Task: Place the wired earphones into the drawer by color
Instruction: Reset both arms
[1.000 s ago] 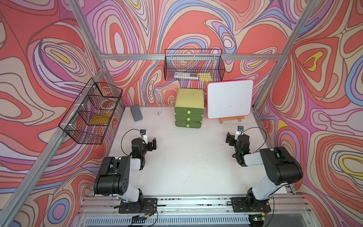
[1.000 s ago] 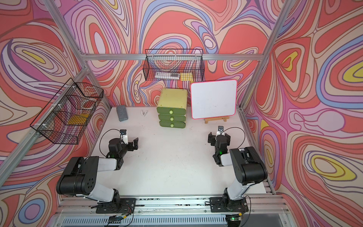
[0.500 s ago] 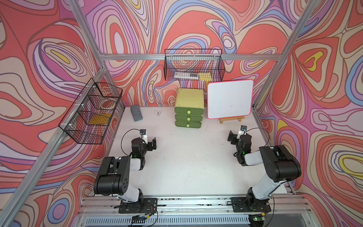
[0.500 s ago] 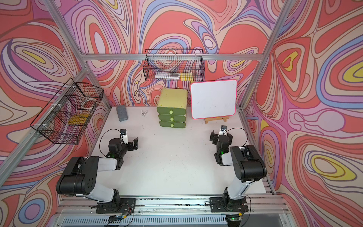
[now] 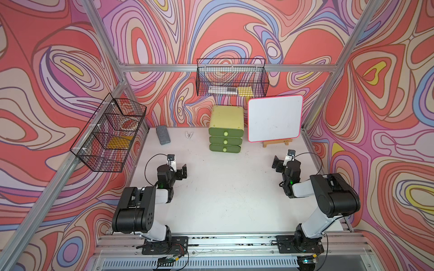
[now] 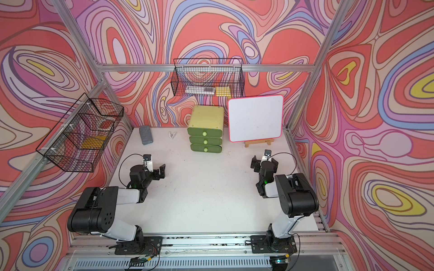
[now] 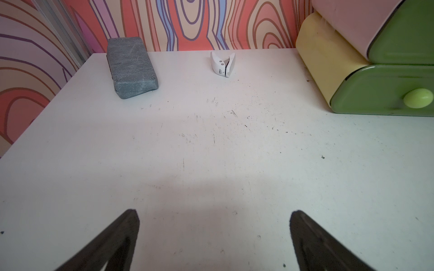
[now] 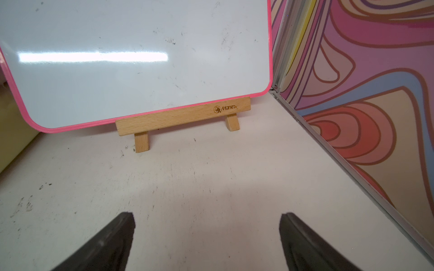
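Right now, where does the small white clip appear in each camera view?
In a top view: white clip at the rear, between grey case and drawer.
In a top view: clip in the same spot.
Left wrist: clip between case and drawer.
Right wrist: not in it.
Shared landmark: grey case.

Bare table (image 5: 223,194) before drawer (image 5: 226,122), whiteboard (image 5: 274,118)

The drawer (image 5: 226,117) stands between the clip (image 5: 189,135) and whiteboard (image 5: 274,119).
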{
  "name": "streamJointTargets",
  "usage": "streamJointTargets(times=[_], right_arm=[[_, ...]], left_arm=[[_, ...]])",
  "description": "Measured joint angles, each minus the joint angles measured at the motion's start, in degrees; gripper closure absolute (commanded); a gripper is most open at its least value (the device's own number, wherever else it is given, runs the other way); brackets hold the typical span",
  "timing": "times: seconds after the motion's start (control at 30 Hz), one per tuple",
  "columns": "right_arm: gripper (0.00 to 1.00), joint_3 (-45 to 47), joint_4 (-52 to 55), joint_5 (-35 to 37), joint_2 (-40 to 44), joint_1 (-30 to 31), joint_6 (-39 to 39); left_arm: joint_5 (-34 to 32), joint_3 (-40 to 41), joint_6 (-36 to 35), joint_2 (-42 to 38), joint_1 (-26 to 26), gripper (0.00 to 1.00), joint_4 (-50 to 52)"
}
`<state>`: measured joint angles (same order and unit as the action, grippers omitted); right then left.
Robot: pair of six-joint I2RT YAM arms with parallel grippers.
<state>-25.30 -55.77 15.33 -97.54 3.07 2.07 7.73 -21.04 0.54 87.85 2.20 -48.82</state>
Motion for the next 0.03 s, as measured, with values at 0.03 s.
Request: streamJointTargets(times=[0.03], right_arm=[[0.02,0.0,0.0,0.0,0.0,0.0,0.0]], left_arm=[[0.0,0.0,0.0,0.0,0.0,0.01,0.0]])
